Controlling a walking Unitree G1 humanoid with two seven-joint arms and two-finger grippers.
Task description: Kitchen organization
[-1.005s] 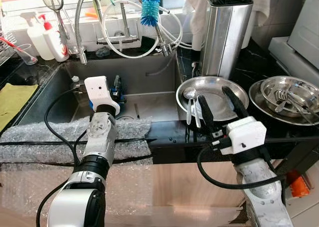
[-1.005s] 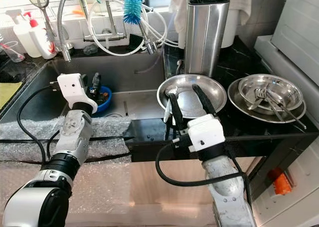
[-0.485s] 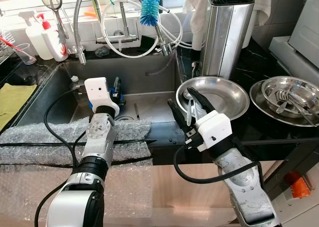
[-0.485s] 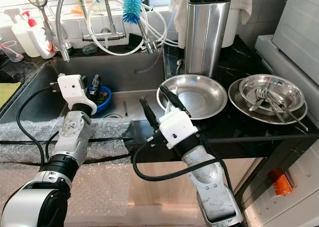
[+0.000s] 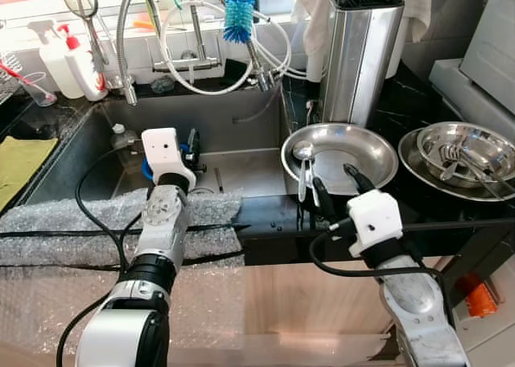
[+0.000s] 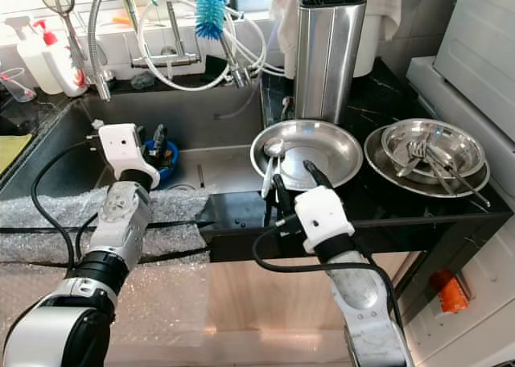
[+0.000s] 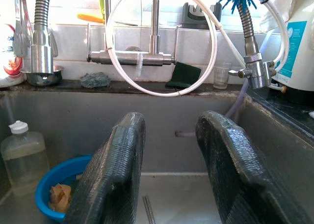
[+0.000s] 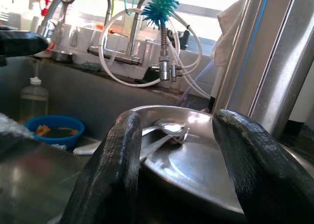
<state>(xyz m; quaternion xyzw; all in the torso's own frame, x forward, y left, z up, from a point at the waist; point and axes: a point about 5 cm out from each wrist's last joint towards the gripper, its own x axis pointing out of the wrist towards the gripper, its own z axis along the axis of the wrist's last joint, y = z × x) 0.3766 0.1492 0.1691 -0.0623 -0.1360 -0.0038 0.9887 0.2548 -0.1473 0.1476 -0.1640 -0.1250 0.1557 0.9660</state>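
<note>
We find the spoon point(image 5: 303, 159) in the steel plate point(image 5: 378, 151), just ahead of our released right hand point(image 5: 338, 186) at the counter's point(image 5: 418, 202) front edge.

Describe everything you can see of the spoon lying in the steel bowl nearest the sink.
The spoon looks like polished steel, with a rounded bowl end and a slim handle. It lies on the left rim of the wide, shallow steel bowl on the black counter, bowl end inward, handle reaching out past the rim toward the counter's front edge. The open right gripper hovers just in front without touching it.
</note>
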